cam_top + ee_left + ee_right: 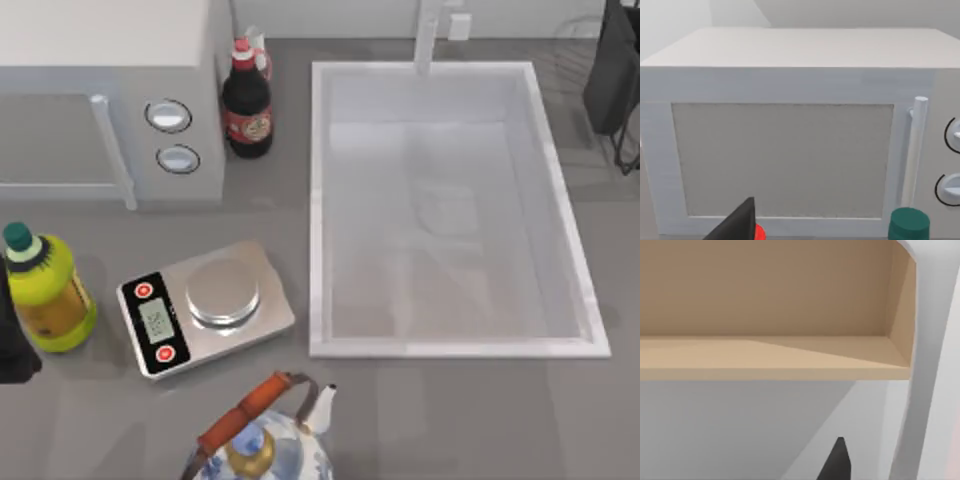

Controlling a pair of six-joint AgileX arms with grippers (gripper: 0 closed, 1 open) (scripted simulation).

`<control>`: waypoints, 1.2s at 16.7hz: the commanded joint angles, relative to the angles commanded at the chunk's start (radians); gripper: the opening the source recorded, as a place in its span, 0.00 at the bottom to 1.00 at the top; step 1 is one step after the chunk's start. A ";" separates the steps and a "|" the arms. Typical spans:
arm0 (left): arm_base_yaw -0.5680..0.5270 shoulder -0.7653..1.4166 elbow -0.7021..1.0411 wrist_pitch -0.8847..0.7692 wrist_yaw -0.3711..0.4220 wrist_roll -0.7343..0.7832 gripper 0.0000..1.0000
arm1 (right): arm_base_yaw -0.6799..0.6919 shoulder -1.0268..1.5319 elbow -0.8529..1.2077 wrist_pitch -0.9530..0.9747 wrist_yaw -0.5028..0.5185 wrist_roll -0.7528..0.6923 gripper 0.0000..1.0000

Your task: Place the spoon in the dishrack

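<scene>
The spoon is out of view. The dishrack (573,48) shows in part as thin wire rods at the back right corner, to the right of the white sink basin (566,215). My right arm (613,70) hangs dark above the rack at the top view's right edge. My left arm (10,340) sits parked at the left edge, beside the yellow bottle (48,290). The left wrist view faces the front of the microwave (782,160).
A white microwave (110,90) and a dark sauce bottle (247,105) stand at the back left. A silver kitchen scale (205,308) lies left of the sink, and a blue-and-white kettle (262,445) stands at the front edge. The right wrist view faces a tan shelf (775,357).
</scene>
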 joint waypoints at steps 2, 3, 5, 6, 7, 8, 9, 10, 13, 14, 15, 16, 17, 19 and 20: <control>0.000 0.000 0.000 0.000 0.000 0.000 1.00 | 0.050 0.125 -0.029 0.165 0.052 -0.002 0.00; 0.000 0.000 0.000 0.000 0.000 0.000 1.00 | 0.076 0.183 -0.045 0.243 0.077 -0.003 0.00; 0.000 0.000 0.000 0.000 0.000 0.000 1.00 | 0.124 0.282 -0.075 0.372 0.125 -0.003 0.00; 0.000 0.000 0.000 0.000 0.000 0.000 1.00 | 0.144 0.321 -0.089 0.421 0.145 -0.003 0.00; 0.000 0.000 0.000 0.000 0.000 0.000 1.00 | 0.162 0.354 -0.101 0.460 0.163 -0.003 0.00; 0.000 0.000 0.000 0.000 0.000 0.000 1.00 | 0.176 0.378 -0.110 0.488 0.177 -0.002 0.00; 0.000 0.000 0.000 0.000 0.000 0.000 1.00 | 0.185 0.394 -0.116 0.506 0.186 -0.002 0.00; 0.000 0.000 0.000 0.000 0.000 0.000 1.00 | 0.189 0.401 -0.119 0.513 0.190 -0.001 0.00; 0.000 0.000 0.000 0.000 0.000 0.000 1.00 | 0.189 0.401 -0.119 0.513 0.190 -0.001 0.00; 0.000 0.000 0.000 0.000 0.000 0.000 1.00 | 0.189 0.401 -0.119 0.513 0.190 -0.001 0.00; 0.000 0.000 0.000 0.000 0.000 0.000 1.00 | 0.189 0.401 -0.119 0.513 0.190 -0.001 0.08; 0.000 0.000 0.000 0.000 0.000 0.000 1.00 | 0.189 0.401 -0.119 0.513 0.190 -0.001 0.15; 0.000 0.000 0.000 0.000 0.000 0.000 1.00 | 0.189 0.401 -0.119 0.513 0.190 -0.001 0.23; 0.000 0.000 0.000 0.000 0.000 0.000 1.00 | 0.189 0.401 -0.119 0.513 0.190 -0.001 0.38; 0.000 0.000 0.000 0.000 0.000 0.000 1.00 | 0.189 0.401 -0.119 0.513 0.190 -0.001 0.45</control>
